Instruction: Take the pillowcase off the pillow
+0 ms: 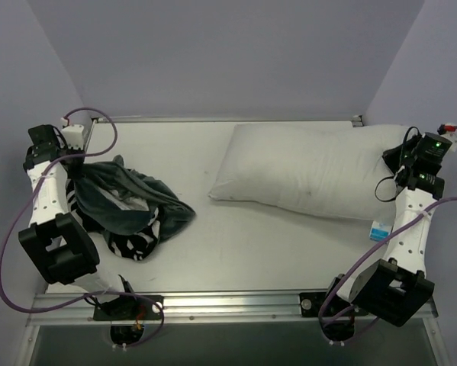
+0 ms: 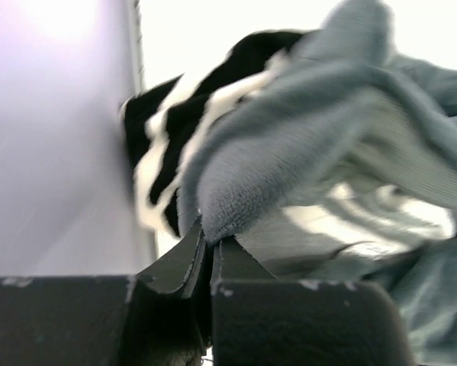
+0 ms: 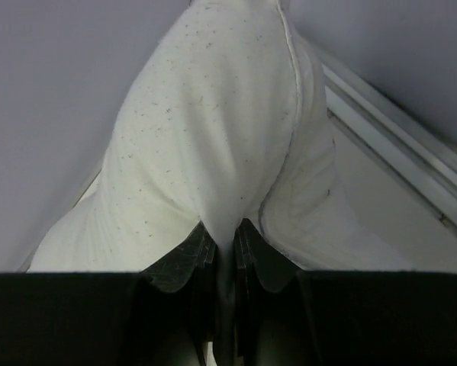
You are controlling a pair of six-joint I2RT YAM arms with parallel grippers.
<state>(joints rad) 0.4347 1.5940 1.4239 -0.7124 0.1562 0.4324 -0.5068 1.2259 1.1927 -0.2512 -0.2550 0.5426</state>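
Observation:
The zebra-striped pillowcase [image 1: 129, 207] lies crumpled at the table's left, grey-green inside mostly showing, fully apart from the pillow. My left gripper [image 1: 74, 169] is shut on a fold of it; in the left wrist view the grey fabric [image 2: 289, 152] bunches out right above the pinched gripper [image 2: 210, 242]. The bare white pillow [image 1: 312, 171] lies across the back right, a small blue-and-white tag [image 1: 379, 229] by its near right corner. My right gripper [image 1: 400, 164] is shut on the pillow's right end; the white cloth [image 3: 213, 137] is pinched between the gripper [image 3: 226, 232] pads.
Purple-grey walls enclose the table [image 1: 243, 244] on the left, back and right. A metal rail [image 1: 228, 303] runs along the near edge by both arm bases. Purple cables [image 1: 14, 229] loop beside the left arm.

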